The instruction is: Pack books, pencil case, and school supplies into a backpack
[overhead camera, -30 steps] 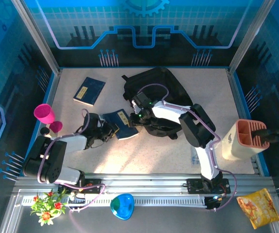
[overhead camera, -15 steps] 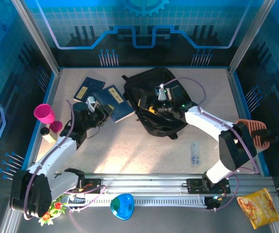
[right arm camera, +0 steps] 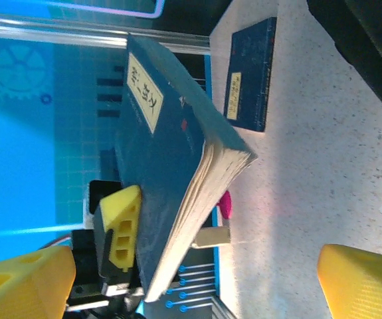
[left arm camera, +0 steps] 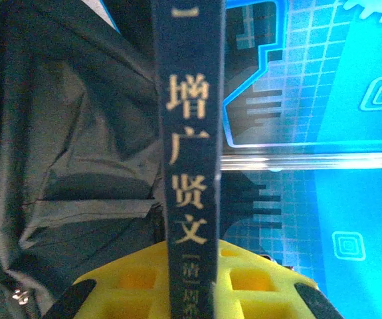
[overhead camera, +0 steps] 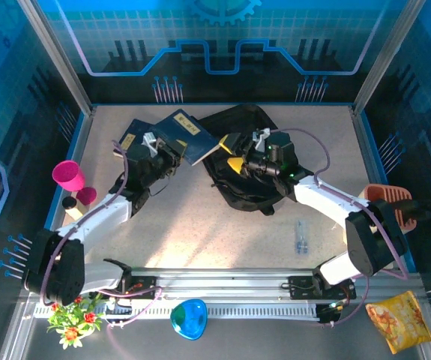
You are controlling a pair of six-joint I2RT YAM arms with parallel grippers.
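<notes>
Left wrist view: our left claw (left arm camera: pixel 189 292) is pinching the navy blue paper book with gold lettering (left arm camera: pixel 189 133) near its lower end, with yellow pads (left arm camera: pixel 131 286) on both covers and the narrow lettered edge toward the camera.
Held book: it is off the bench and tilted, just beside the left rim of the large black soft fabric backpack (overhead camera: pixel 256 176). A pale gold label sits on the cover, and the cream page edges fan slightly.
Other arm: our right claw (overhead camera: pixel 232 151) is spread wide over the backpack, pointing at the book and gripping nothing.
Change: a second ago the book hung low over mid-bench with the right claw narrower beside it. We have since carried it up toward the bag.
Meaning: we judge insertion is next, and we see no book inside yet.
Beyond: the second navy blue book with gold label (right arm camera: pixel 250 73) lies flat on the speckled bench (overhead camera: pixel 200 232).
</notes>
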